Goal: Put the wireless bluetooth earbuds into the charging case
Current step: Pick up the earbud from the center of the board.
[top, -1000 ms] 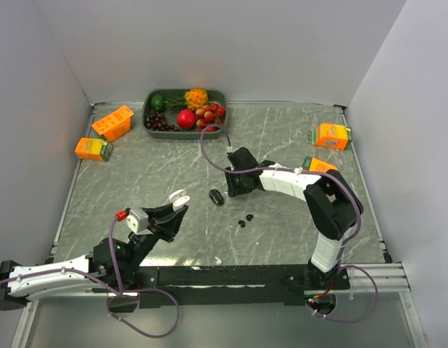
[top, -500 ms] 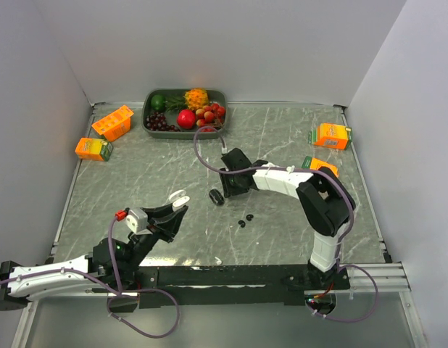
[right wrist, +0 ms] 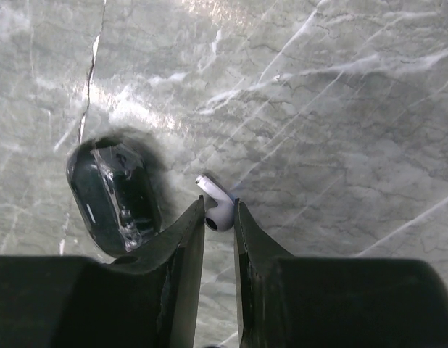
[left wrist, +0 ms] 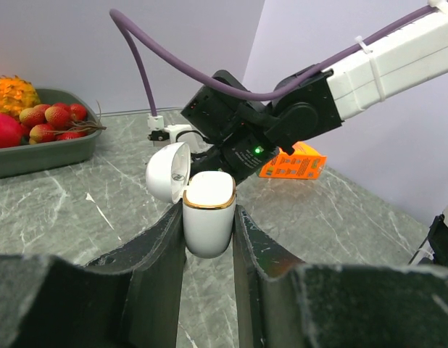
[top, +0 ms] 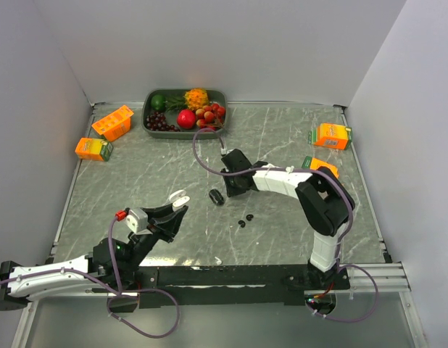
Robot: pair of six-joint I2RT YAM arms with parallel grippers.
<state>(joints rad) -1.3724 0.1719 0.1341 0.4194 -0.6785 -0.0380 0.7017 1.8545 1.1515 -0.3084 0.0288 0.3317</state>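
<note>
Right arm has edged left near mid-frame over the last second. The right gripper point(right wrist: 218, 214) has narrowed onto the white earbud point(right wrist: 209, 193), and its jaws now pinch the bulb against the table point(right wrist: 340, 109). I judge pickup has begun.

Left gripper point(left wrist: 208, 243) stays clamped on the open charging case point(left wrist: 208, 210), lower left in the top view.

Only the right wrist view shows the pinch. Only the top view shows the black earbuds point(top: 246, 220) lying loose.

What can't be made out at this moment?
Left wrist view: the charging case sockets, hidden by its own front wall.
Top view: the white earbud, covered by the right tool.
Top view: whether that tool's tips actually pinch the bud.
Top view: the black earbuds' details, too small to see.
</note>
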